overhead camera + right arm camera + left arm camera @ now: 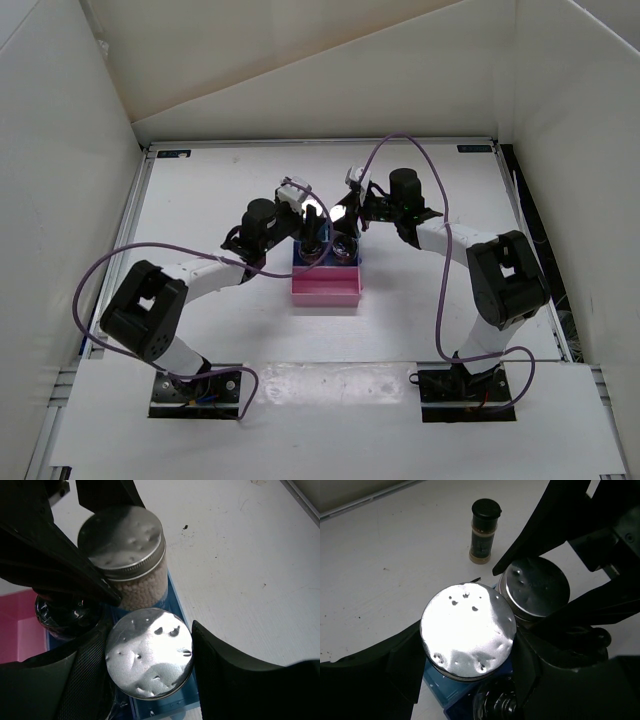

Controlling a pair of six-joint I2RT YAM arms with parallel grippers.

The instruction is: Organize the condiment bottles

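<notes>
1. The left gripper (467, 640) is clenched around the left shaker (467, 630), a finger pressed to each side. The shaker stands upright on the blue step of the rack (447, 692). Its wide silver lid is dimpled and pierced with small holes, and pale round pellets show through its clear wall.
2. The slim dark bottle (484, 530) stands upright on the white table (385, 555), beyond the rack and apart from it. It has a black cap, a tan band under the cap and a dark label that I cannot read.
3. A dark-topped jar (60, 615) sits just beside both shakers, its glossy top in shadow.
4. The right shaker (150, 652) stands on the same blue step, just beside the left one. It has the same holed silver lid, with no writing on it. The right gripper (147, 655) grasps it from both sides.
</notes>
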